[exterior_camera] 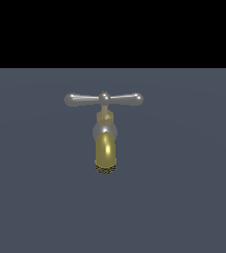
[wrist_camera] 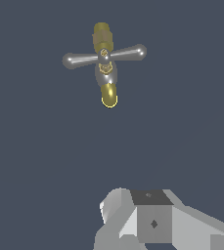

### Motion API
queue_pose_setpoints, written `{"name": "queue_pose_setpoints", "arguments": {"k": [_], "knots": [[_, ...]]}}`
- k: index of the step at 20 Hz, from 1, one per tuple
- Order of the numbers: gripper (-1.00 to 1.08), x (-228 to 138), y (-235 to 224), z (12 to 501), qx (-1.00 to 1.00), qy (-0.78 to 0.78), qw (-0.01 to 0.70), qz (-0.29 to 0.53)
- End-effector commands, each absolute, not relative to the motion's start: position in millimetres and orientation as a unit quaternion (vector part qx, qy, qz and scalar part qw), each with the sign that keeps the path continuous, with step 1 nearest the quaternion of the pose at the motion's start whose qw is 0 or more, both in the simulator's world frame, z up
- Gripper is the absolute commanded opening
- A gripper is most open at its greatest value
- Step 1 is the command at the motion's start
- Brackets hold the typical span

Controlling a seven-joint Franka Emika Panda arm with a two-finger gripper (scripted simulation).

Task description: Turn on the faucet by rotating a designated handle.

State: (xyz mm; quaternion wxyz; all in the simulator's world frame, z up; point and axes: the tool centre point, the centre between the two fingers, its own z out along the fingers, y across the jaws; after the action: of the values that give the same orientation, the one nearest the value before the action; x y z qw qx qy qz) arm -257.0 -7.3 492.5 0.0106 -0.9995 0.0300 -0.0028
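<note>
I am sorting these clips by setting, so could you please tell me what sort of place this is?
Most likely a bare simulated test scene, not a real kitchen or bathroom: a small brass-and-silver faucet with a silver crossbar handle stands alone on a flat, featureless grey floor beneath a black void, with no sink or walls.

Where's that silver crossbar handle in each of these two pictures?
Exterior view: the handle lies level across the middle, above the brass spout.
Wrist view: the handle sits far from the end effector, slightly tilted.
Shared landmark: the gold stem at the handle's centre.
</note>
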Motion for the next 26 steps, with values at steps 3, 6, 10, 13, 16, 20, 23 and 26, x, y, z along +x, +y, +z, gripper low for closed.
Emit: {"name": "queue_pose_setpoints", "arguments": {"k": [3,6,10,13,16,20,23,26], "knots": [[-1.00,-256.6,-7.7,492.1,-0.999,0.032,0.012,-0.003],[-1.00,-254.7,-10.0,490.2,-0.999,0.045,0.020,-0.003],[-1.00,-253.5,-13.2,488.3,-0.998,0.060,0.028,-0.004],[-1.00,-253.9,-13.3,488.4,-0.998,0.060,0.028,-0.004],[-1.00,-251.8,-12.6,487.9,-0.998,0.062,0.029,-0.003],[-1.00,-244.4,-10.9,485.6,-0.997,0.072,0.035,-0.002],[-1.00,-235.2,-8.4,482.6,-0.995,0.086,0.042,0.001],[-1.00,-223.0,-5.0,478.1,-0.993,0.104,0.051,0.005]]}}
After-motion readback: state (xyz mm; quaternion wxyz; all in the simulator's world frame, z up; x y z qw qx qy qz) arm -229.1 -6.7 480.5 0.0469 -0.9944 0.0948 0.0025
